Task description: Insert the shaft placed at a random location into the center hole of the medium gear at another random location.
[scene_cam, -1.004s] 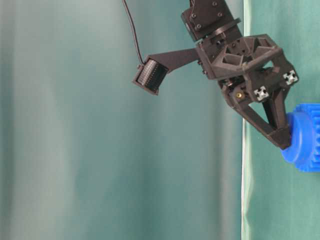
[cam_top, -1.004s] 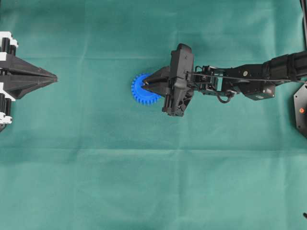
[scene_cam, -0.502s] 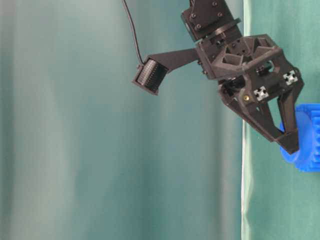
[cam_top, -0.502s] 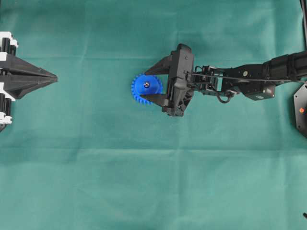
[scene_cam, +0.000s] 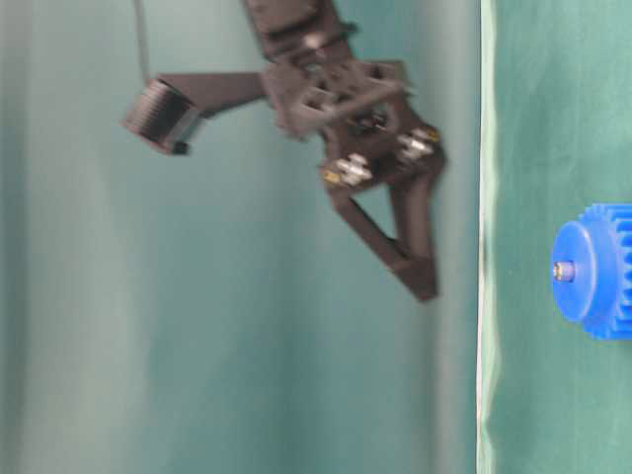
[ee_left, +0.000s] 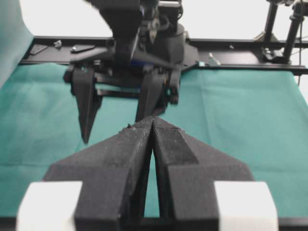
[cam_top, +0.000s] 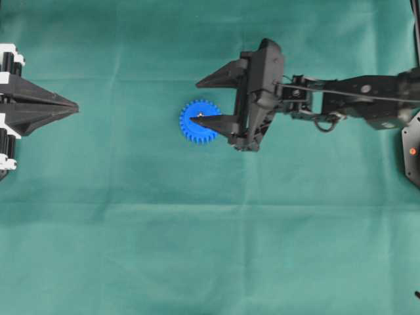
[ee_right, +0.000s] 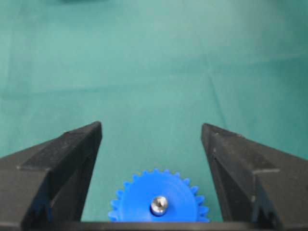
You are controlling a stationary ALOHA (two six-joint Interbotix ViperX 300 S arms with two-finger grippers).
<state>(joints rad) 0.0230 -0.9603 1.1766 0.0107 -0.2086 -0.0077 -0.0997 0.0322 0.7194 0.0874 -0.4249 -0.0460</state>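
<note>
Over the green cloth (cam_top: 131,249) we have the right gripper (cam_top: 195,102) lifted off the table with its jaws spread wide and nothing between them, while the left gripper (cam_top: 73,106) sits at the far edge, well apart from the work, its fingers (ee_left: 125,159) pressed together on nothing. The gear (cam_top: 199,122) lies flat on the cloth, and one right fingertip overlaps its rim in the overhead view, though the table-level view shows that finger clear above it. The shaft (ee_right: 159,204) stands in the gear's hub as a shiny dot, so we judge the insertion done and the step in hand to be the retreat. To do that well we should go straight up and back, jaws wide, so neither finger brushes the teeth or tips the pin. The table-level view (scene_cam: 564,270) shows the shaft's end sticking out a little from the hub face, but that picture is blurred, so we cannot say whether it is fully seated.
</note>
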